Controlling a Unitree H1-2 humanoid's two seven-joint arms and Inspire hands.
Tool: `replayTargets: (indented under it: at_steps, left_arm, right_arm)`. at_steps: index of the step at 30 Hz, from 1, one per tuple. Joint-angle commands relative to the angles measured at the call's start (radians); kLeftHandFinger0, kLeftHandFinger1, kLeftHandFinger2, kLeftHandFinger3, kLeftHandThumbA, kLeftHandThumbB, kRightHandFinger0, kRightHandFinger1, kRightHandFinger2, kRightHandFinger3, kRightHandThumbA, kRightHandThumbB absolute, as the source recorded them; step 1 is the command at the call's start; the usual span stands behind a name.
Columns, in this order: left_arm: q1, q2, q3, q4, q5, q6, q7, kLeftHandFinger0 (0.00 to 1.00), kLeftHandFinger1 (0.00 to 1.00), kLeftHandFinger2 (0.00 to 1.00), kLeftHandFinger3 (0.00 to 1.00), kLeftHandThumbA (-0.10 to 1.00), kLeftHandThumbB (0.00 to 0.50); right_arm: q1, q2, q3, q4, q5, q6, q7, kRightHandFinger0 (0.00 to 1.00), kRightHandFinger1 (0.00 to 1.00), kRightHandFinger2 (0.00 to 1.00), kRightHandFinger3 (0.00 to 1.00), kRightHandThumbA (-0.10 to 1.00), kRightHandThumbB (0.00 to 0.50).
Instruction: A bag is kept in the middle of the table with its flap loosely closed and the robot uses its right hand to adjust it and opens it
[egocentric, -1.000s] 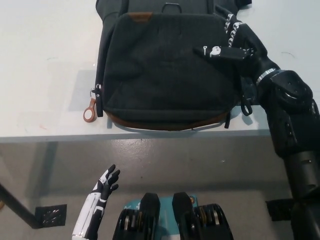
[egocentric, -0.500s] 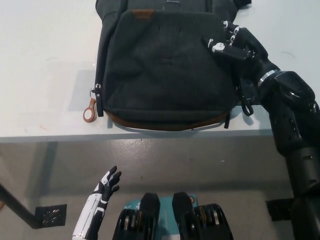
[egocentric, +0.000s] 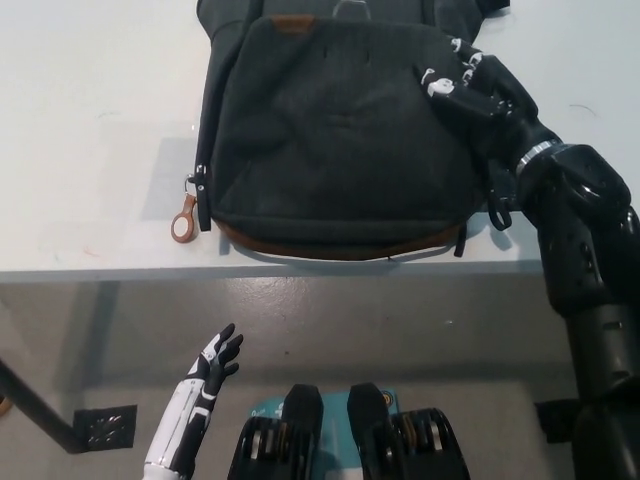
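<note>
The dark bag (egocentric: 335, 130) lies flat across the middle of the white table (egocentric: 90, 130), its flap (egocentric: 340, 120) down and covering the front, so the opening itself is not yet done; I'd say we are at the adjusting step, the hand settling on the fabric before any lift. The black right hand (egocentric: 470, 85) rests on the flap's far right corner, fingers curled down against the cloth, and from where I stand I cannot tell whether they have pinched the edge or merely press on it. To go on, it would need a real hold on that corner or on the flap's upper hem, which runs just above and to the left of the hand past the brown patch, then a peel upward and back toward the bottom of the bag. A zipper pull with a brown ring (egocentric: 183, 220) hangs off the bag's opposite side, well apart from the hand. The bag's bottom edge sits right at the table's near edge, so any tug toward the robot risks dragging it off; the flap opens that way, so the pull should be gentle, and there is bare table to the hand's right and far off to its left. The white left hand (egocentric: 215, 358) hangs low below the table, fingers spread, holding nothing.
</note>
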Motion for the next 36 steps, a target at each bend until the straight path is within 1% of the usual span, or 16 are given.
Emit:
replayTargets:
  at_steps: [1,4,6,8,16,17,20,23,25,26,28,29,32,34,35,36]
  left_arm:
    - [-0.017,0.010,-0.002,-0.012,0.004,-0.013,-0.012,1.00,1.00,1.00,1.00,1.00,0.110]
    - [-0.020,0.009,-0.001,-0.016,-0.002,0.001,-0.015,1.00,1.00,1.00,1.00,1.00,0.117]
    - [-0.022,0.007,-0.001,-0.009,-0.001,-0.007,-0.012,1.00,1.00,1.00,1.00,1.00,0.114]
    - [-0.020,0.005,-0.001,-0.009,-0.005,-0.002,-0.013,1.00,1.00,1.00,1.00,1.00,0.116]
    - [-0.028,0.013,-0.003,-0.007,-0.004,-0.016,-0.018,1.00,1.00,1.00,1.00,1.00,0.099]
    - [-0.030,0.014,-0.002,-0.011,-0.008,-0.006,-0.020,1.00,1.00,1.00,1.00,1.00,0.104]
    - [-0.035,0.016,-0.002,-0.011,-0.007,-0.003,-0.022,1.00,1.00,1.00,1.00,1.00,0.107]
    - [-0.040,0.016,0.000,-0.010,-0.010,-0.002,-0.023,1.00,1.00,1.00,1.00,1.00,0.107]
    - [-0.050,0.015,0.005,-0.003,-0.007,-0.007,-0.019,1.00,1.00,1.00,1.00,1.00,0.113]
    - [-0.050,0.015,0.006,-0.003,-0.008,-0.007,-0.019,1.00,1.00,1.00,1.00,1.00,0.112]
    - [-0.046,0.014,0.009,-0.016,-0.020,0.007,-0.023,1.00,1.00,1.00,1.00,1.00,0.109]
    - [-0.048,0.015,0.010,-0.017,-0.021,0.010,-0.024,1.00,1.00,1.00,1.00,1.00,0.126]
    - [-0.060,0.014,0.019,-0.008,-0.026,0.003,-0.020,1.00,1.00,1.00,1.00,1.00,0.137]
    - [-0.067,0.015,0.026,-0.002,-0.037,-0.005,-0.021,1.00,1.00,1.00,1.00,1.00,0.123]
    - [-0.069,0.016,0.029,-0.001,-0.040,-0.008,-0.022,1.00,1.00,1.00,1.00,1.00,0.134]
    - [-0.072,0.017,0.032,0.003,-0.047,-0.017,-0.023,1.00,1.00,1.00,1.00,1.00,0.127]
  right_arm:
    - [0.009,-0.002,-0.004,-0.163,-0.021,-0.012,-0.075,0.00,0.30,0.68,0.75,-0.10,0.130]
    - [0.069,0.025,0.022,-0.322,-0.047,-0.025,-0.091,0.00,0.29,0.66,0.70,-0.10,0.121]
    - [0.102,0.030,0.050,-0.397,-0.091,-0.064,-0.101,0.00,0.31,0.65,0.69,-0.10,0.129]
    - [0.140,0.037,0.076,-0.489,-0.115,-0.076,-0.101,0.01,0.34,0.65,0.68,-0.10,0.117]
    - [0.253,0.040,0.117,-0.718,-0.093,-0.028,-0.070,0.00,0.26,0.48,0.57,-0.10,0.144]
    - [0.274,0.032,0.126,-0.742,-0.091,-0.049,-0.054,0.00,0.24,0.46,0.55,-0.10,0.126]
    - [0.316,0.024,0.138,-0.793,-0.083,-0.058,-0.040,0.00,0.22,0.41,0.52,-0.10,0.132]
    - [0.365,0.007,0.156,-0.839,-0.113,-0.068,-0.038,0.00,0.23,0.40,0.53,-0.10,0.138]
    - [0.404,-0.004,0.168,-0.855,-0.109,-0.083,-0.024,0.01,0.24,0.40,0.54,-0.10,0.142]
    - [0.424,-0.021,0.186,-0.862,-0.131,-0.087,-0.014,0.00,0.27,0.45,0.58,-0.10,0.128]
    - [0.482,-0.065,0.237,-0.863,-0.189,-0.100,0.005,0.09,0.44,0.67,0.71,-0.10,0.135]
    - [0.494,-0.072,0.245,-0.858,-0.191,-0.105,0.007,0.13,0.49,0.73,0.75,-0.10,0.138]
    - [0.550,-0.095,0.276,-0.830,-0.201,-0.144,0.008,0.15,0.53,0.77,0.75,-0.10,0.141]
    - [0.584,-0.103,0.289,-0.812,-0.194,-0.153,0.013,0.17,0.55,0.79,0.76,-0.10,0.130]
    - [0.598,-0.105,0.295,-0.805,-0.197,-0.160,0.011,0.19,0.56,0.80,0.78,-0.10,0.128]
    - [0.619,-0.108,0.303,-0.794,-0.207,-0.176,0.010,0.19,0.57,0.81,0.79,-0.10,0.131]
